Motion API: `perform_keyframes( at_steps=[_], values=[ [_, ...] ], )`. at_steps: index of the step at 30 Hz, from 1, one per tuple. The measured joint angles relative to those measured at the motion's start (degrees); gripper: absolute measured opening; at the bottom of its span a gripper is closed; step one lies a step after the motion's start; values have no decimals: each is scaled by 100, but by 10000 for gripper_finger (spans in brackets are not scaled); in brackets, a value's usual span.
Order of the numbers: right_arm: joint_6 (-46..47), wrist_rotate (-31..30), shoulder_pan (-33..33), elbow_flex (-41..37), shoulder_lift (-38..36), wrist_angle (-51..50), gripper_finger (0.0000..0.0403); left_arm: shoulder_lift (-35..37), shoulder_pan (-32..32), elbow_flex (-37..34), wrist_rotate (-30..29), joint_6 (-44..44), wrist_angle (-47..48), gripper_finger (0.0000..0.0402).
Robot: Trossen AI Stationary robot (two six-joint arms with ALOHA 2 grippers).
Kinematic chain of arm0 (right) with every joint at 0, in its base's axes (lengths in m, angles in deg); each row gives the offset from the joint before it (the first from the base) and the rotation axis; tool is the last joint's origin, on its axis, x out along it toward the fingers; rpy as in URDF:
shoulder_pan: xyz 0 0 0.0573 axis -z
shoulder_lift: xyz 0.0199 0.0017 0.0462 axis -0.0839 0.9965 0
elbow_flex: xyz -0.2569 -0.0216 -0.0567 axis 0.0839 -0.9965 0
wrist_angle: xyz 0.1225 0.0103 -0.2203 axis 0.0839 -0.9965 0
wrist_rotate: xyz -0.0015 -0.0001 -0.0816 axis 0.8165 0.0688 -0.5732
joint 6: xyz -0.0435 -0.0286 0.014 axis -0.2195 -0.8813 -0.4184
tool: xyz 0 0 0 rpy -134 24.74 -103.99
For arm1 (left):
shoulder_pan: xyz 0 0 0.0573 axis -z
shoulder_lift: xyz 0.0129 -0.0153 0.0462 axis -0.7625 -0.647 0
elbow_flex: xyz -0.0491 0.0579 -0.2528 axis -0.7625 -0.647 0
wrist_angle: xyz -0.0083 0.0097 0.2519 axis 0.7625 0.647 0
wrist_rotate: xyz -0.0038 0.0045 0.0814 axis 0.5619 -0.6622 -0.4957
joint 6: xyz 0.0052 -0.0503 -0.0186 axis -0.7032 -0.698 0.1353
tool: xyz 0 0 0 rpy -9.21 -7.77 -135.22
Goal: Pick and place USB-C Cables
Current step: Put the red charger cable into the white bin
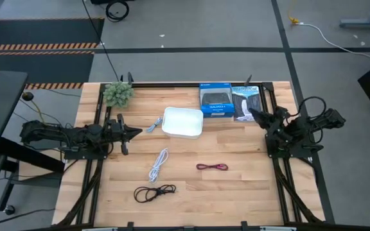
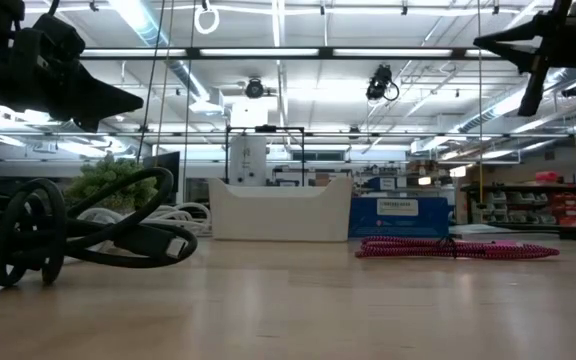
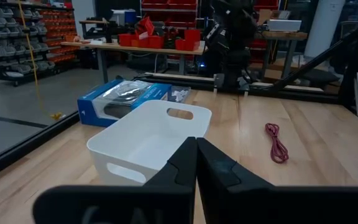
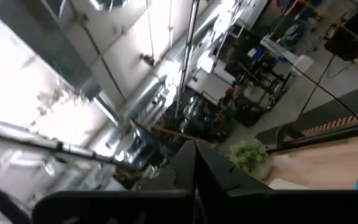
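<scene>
Since the four cables lie loose on the wood, none is in the white tray (image 1: 184, 132) yet — white cable (image 1: 158, 165) and black cable (image 1: 154, 192) toward the near edge, dark red cable (image 1: 212, 167) to their right, small grey cable (image 1: 153, 125) just beside the tray; I judge them light, limp and springy, best pinched across the bunched coil. My left gripper (image 1: 133, 133) hangs pinched closed and empty just left of the grey cable; my right gripper (image 1: 252, 114) is moving, raised at the right edge, fingers together too.

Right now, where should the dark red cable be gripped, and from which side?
Grip the dark red cable at its middle, coming straight down from above. It lies flat as a narrow bundle running left-right on the table, clear of the white tray, so fingers should probably close across its short width.
</scene>
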Motion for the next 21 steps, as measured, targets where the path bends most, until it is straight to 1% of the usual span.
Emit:
perform_keyframes(
  at_steps=[2, 4, 9, 11, 13, 17, 21],
  values=[
    [-110, -227, 0, 0, 0, 237, 14, 0, 1, -2, 0, 0, 0, 14],
    [-244, -317, 0, 41, 0, 351, 14, 0, 1, 0, 0, 0, 0, 13],
    [-353, -280, 0, 368, 0, 377, 14, 0, 0, -2, 0, 0, 0, 13],
    [-337, -131, -8, 534, 1, 378, 14, 0, 1, -2, 0, 0, 0, 14],
    [-404, 30, -37, 713, 60, 283, 14, 1, 0, 0, 1, 0, 0, 13],
    [-728, 33, -59, 1095, 314, -121, 14, 0, 0, 0, 2, 0, 0, 13],
    [-709, 31, -35, 1321, 717, -451, 14, 2, 0, -2, 0, 0, 0, 14]
  ],
)
